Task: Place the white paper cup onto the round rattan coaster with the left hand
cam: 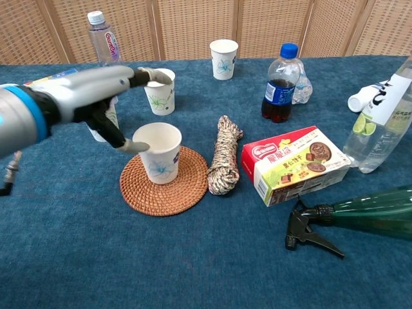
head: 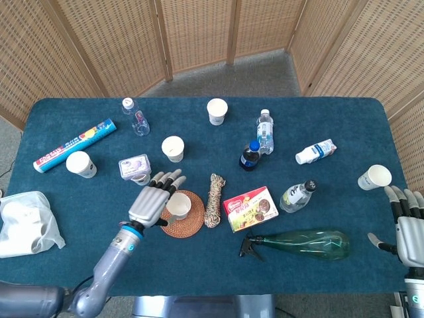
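My left robot hand (cam: 96, 90) hangs above the desk (cam: 77, 257) with its fingers spread wide, gripping nothing. The thumb tip sits right at the cup's rim; I cannot tell if it touches.

The cup (cam: 158, 152) stands upright on the coaster (cam: 164, 181), a little toward the coaster's 12 o'clock edge, mouth open to the ceiling. In the head view my left robot hand (head: 154, 202) sits at the cup's (head: 177, 205) 9 o'clock, fingers fanned out over the coaster's (head: 184, 215) left side.

Just beside the coaster at 3 o'clock lies the rope coil (cam: 223, 156), and beyond it the snack box (cam: 296, 163). At the box's 5 o'clock lies the green spray bottle (cam: 360, 215) on its side, trigger toward me. A cola bottle (cam: 279, 84) stands at the rope's 1 o'clock. More paper cups dot the desk: one at 12 o'clock from the coaster (cam: 159, 90), partly behind my fingers, another farther back (cam: 223, 58).

My right robot hand (head: 405, 225) rests at the desk's right edge in the head view, fingers apart and pointing up, empty, with one more paper cup (head: 375, 177) near it at 11 o'clock.
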You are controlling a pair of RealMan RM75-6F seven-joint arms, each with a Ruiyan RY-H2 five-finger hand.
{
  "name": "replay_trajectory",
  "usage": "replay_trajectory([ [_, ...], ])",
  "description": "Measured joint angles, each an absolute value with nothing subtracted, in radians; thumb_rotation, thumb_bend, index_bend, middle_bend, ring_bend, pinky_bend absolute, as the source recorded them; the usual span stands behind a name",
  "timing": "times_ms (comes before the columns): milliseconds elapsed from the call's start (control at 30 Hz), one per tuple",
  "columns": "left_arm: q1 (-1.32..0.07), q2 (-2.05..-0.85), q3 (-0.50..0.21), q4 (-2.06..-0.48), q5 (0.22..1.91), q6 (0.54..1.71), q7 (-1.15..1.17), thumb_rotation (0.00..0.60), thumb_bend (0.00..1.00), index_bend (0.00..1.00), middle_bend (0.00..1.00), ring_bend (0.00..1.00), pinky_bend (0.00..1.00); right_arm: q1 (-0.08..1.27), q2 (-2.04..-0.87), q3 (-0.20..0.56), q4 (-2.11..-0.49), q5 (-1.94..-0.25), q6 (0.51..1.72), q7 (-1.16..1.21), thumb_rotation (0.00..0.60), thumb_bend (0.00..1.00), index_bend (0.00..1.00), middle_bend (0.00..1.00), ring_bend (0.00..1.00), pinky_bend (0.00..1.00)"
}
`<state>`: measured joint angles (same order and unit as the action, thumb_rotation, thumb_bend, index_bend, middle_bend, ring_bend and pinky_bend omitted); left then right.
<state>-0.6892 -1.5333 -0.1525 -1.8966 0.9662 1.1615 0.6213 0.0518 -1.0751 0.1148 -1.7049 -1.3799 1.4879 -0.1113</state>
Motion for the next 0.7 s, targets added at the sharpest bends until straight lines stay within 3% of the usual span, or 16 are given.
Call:
replay_trajectory([
  [333, -0.574, -1.274, -0.046, -2.044, 1.257, 1.25, 0.504, 0.6, 0.31, 0.0, 0.0, 0.0, 0.0, 0.055, -1.088, 0.107, -1.703, -1.387, 1.485, -0.142, 0.6, 0.0, 0.0, 0.0, 0.0, 0.07],
  [700, -0.373, -1.128, 0.09, -1.982, 1.563, 1.467, 0.389, 0.6, 0.31, 0.0, 0.0, 0.0, 0.0, 0.059, -1.1, 0.104, -1.702, -1.388, 1.483, -0.171, 0.6, 0.0, 0.0, 0.0, 0.0, 0.07],
])
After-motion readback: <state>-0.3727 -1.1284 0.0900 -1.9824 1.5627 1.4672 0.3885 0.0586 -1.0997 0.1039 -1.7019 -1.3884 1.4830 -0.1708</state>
